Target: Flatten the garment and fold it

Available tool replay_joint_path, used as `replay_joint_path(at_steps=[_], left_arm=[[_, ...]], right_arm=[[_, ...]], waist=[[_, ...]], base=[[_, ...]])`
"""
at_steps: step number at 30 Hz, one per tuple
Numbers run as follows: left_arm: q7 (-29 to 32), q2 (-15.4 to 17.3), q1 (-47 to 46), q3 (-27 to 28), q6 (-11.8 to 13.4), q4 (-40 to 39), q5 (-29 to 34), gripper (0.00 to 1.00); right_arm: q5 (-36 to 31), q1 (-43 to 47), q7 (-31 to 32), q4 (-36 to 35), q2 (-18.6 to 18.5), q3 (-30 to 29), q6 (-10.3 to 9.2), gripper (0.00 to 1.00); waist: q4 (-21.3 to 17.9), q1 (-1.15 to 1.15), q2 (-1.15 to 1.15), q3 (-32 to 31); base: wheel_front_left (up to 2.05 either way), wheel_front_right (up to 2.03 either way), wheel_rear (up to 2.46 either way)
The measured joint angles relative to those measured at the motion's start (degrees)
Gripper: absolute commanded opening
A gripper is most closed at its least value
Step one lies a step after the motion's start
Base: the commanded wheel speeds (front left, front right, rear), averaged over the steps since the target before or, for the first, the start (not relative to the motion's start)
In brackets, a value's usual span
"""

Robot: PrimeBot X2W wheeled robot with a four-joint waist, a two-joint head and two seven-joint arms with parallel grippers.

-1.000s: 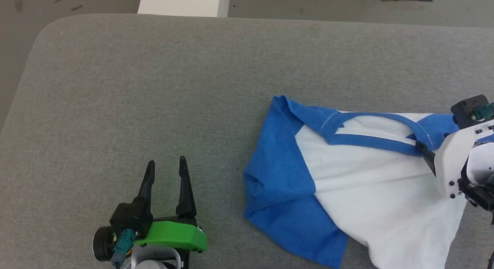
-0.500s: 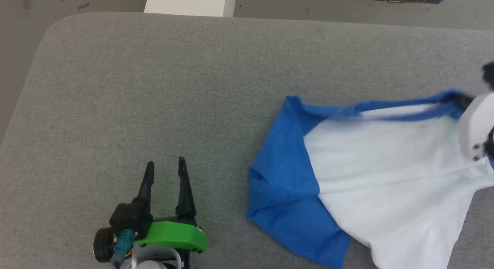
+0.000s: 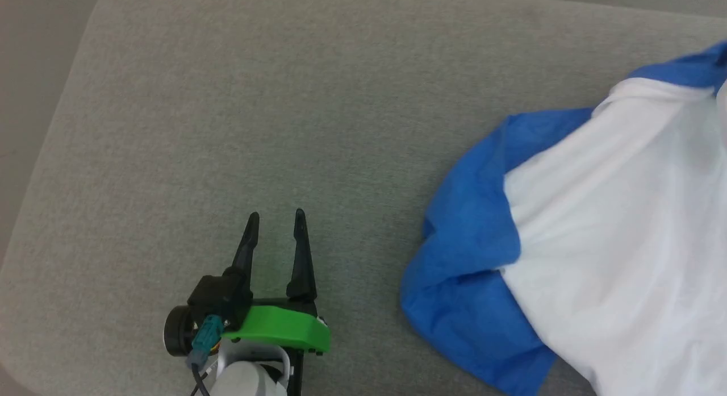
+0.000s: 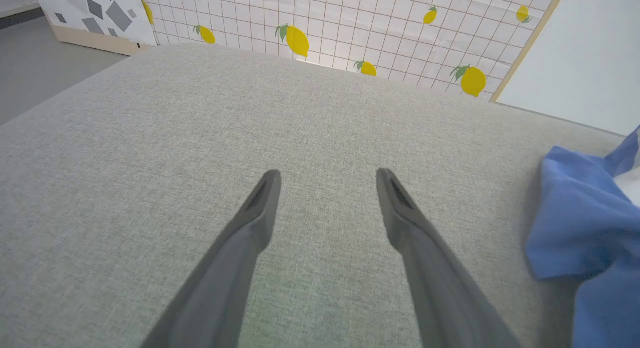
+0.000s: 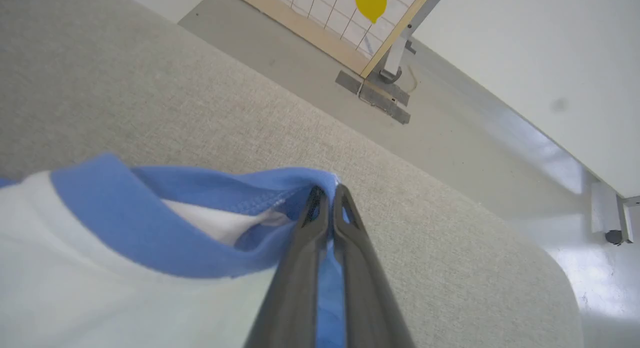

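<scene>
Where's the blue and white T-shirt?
Head view: the soft blue-and-white T-shirt lies on the grey padded table, right side, blue edge pinched by the right gripper.

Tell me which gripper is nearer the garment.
Right. The right gripper is shut on a blue edge of the garment. The left gripper stands open over the grey cushion, apart from the blue sleeve side.

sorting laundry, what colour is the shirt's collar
The collar is blue, clearest in the right wrist view.

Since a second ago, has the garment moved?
Yes. The garment has been pulled rightward, farther from the left edge of the grey surface, by the right gripper, jaws shut on its blue edge.
</scene>
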Motion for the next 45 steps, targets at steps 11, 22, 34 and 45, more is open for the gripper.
replay_joint_path(at_steps=[11,22,34,45], left_arm=[[0.0,0.0,-0.5,-0.3,0.1,1.5,-0.5,1.00],[0.0,0.0,2.3,3.5,-0.2,1.5,1.2,1.00],[0.0,0.0,8.1,7.4,-0.7,-0.4,2.7,1.00],[3.3,0.7,6.2,4.6,-2.4,-0.7,8.7,1.00]], right_arm=[[-0.1,0.0,-1.5,9.5,3.1,-0.8,-0.01,1.00],[4.2,10.2,-14.2,-4.2,6.9,-12.8,-0.01,1.00],[-4.5,45.6,-31.0,-28.4,30.3,-27.0,-0.01,1.00],[0.0,52.6,-37.1,-28.5,30.8,-27.3,-0.02,1.00]], waist=[[2.0,0.00,0.00,1.5],[-2.9,0.00,0.00,-4.2],[-9.8,-0.01,0.00,-9.9],[-13.4,-0.01,0.00,-13.0]], base=[[0.00,0.00,0.00],[0.00,0.00,0.00],[0.00,0.00,0.00],[0.00,0.00,0.00]])
